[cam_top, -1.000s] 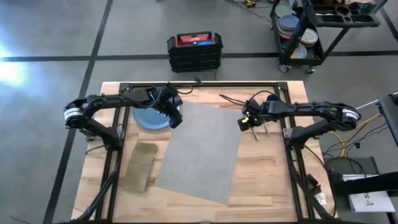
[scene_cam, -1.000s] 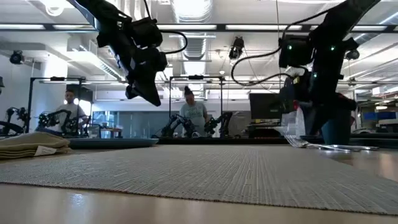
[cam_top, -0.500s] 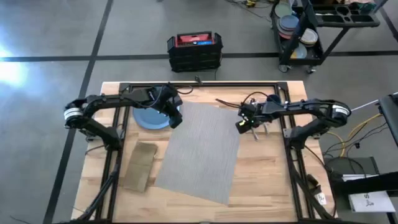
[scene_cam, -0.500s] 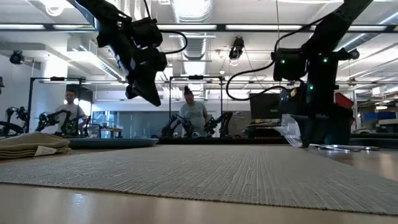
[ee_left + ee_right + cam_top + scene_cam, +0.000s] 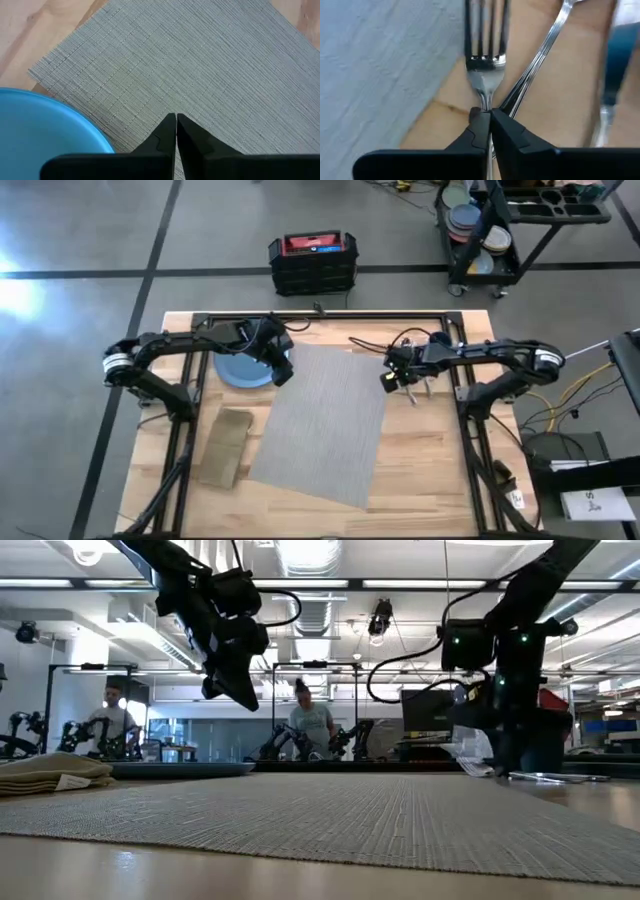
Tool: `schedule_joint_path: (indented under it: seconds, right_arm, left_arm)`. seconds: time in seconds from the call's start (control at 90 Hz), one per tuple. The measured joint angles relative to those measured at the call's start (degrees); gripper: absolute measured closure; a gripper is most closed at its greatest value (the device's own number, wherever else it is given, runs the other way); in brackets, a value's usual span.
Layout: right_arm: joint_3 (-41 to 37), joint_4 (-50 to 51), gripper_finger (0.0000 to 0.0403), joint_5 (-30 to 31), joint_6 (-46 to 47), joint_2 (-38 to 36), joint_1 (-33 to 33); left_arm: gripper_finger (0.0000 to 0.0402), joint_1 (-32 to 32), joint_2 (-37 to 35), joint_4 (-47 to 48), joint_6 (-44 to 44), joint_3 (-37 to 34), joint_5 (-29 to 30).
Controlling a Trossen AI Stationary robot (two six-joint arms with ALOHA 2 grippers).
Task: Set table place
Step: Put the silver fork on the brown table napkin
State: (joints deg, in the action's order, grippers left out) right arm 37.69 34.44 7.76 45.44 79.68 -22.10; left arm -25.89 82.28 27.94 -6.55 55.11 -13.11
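The right gripper (image 5: 488, 117) is clamped on the neck of the fork (image 5: 485, 60); the tines extend forward of its fingertips, over the wooden table (image 5: 430, 450) just off the edge of the grey placemat (image 5: 325, 420). A second utensil (image 5: 540, 55) lies beside the fork, crossing under the fingertips. The left gripper (image 5: 175, 120) hangs with its fingers pressed together and holding nothing, above the placemat corner, with the blue plate (image 5: 45, 125) just beside it. The tan napkin (image 5: 225, 445) lies well apart from both grippers.
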Motion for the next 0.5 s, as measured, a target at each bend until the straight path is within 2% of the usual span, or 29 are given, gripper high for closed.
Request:
schedule_joint_path:
  seconds: [0.344,0.5]
  right_arm:
    - [2.6,0.8,0.0403,0.6,0.2,-7.2,1.1]
    - [2.5,2.6,0.0393,0.5,-7.1,-5.4,1.1]
  left_arm:
    - [0.0402,0.0,0.0,-0.1,0.0,0.0,0.0]
    - [0.0402,0.0,0.0,-0.1,0.3,0.0,0.0]
